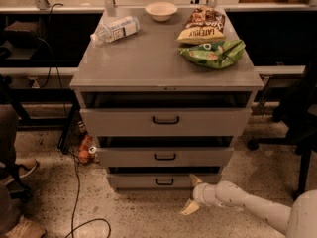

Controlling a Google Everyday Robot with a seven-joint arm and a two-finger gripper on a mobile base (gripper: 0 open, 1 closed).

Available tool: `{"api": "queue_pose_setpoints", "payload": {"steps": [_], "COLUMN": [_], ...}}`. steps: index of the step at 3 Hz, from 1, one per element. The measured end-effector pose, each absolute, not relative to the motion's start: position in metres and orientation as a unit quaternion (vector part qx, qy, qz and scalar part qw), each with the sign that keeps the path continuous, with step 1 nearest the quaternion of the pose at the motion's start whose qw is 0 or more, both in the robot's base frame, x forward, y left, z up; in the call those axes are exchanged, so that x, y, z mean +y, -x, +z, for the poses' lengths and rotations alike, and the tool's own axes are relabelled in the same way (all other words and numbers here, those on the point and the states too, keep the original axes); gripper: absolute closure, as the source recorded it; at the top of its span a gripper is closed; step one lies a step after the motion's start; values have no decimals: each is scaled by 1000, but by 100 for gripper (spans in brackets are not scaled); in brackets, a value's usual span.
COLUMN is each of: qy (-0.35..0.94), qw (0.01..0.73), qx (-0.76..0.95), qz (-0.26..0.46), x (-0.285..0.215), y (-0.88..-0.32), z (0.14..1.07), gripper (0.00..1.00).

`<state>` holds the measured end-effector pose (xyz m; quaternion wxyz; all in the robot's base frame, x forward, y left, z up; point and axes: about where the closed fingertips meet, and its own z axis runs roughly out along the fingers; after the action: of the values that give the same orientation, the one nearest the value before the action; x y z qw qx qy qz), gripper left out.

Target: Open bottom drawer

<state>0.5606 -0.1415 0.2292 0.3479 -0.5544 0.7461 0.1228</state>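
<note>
The gripper point(192, 194) is spread open and empty, low above the floor, just right of the bottom drawer point(133, 181), the lowest in the cabinet point(163, 66). This drawer is probably stiff metal on rails, best pulled by its small black loop handle point(164, 182). The arm point(247, 207) reaches in almost level from the lower right.

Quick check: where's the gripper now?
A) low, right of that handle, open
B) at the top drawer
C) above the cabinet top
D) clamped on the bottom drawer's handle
A: the gripper sits low with its fingers spread, right of the handle on the bottom drawer, not gripping it.
</note>
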Motion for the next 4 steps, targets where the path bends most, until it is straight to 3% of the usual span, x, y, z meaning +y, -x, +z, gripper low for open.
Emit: {"api": "queue_pose_setpoints", "payload": {"steps": [4], "qy": [594], "qw": [402], "qx": [687], "qz": [121], "x": [-156], "y": [-603], "z": [205], "gripper": [0]}}
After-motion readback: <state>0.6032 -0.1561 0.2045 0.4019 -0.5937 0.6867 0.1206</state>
